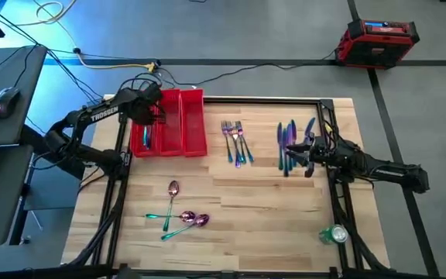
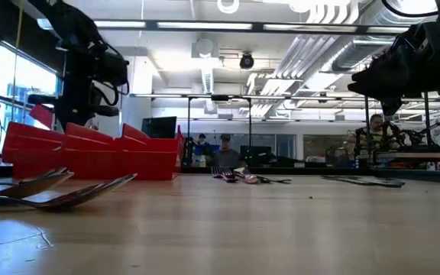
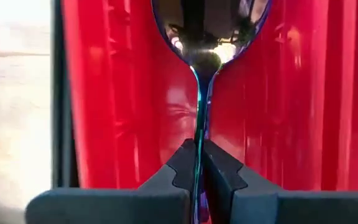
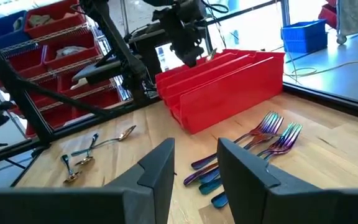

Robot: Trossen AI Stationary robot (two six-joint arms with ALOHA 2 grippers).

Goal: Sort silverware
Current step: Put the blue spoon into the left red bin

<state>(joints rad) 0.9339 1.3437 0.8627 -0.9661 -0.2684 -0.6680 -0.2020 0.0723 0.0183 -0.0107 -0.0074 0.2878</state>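
Left end effector (image 3: pixel 199 163) is clamped on the slim handle of one iridescent metal spoon (image 3: pixel 209 37), held over the leftmost compartment of the red plastic three-compartment tray (image 1: pixel 184 124). Your right end effector (image 4: pixel 194 171) hovers above the bench with its fingers parted and gripping nothing. On the light wooden bench (image 1: pixel 269 217) you can count three rainbow-finish spoons (image 1: pixel 183 218) near the front, a group of about four forks (image 1: pixel 237 141) at centre, and about four blue-purple knives (image 1: pixel 289 142) just beside the right end effector. One green can (image 1: pixel 333 234) sits near the front right corner.
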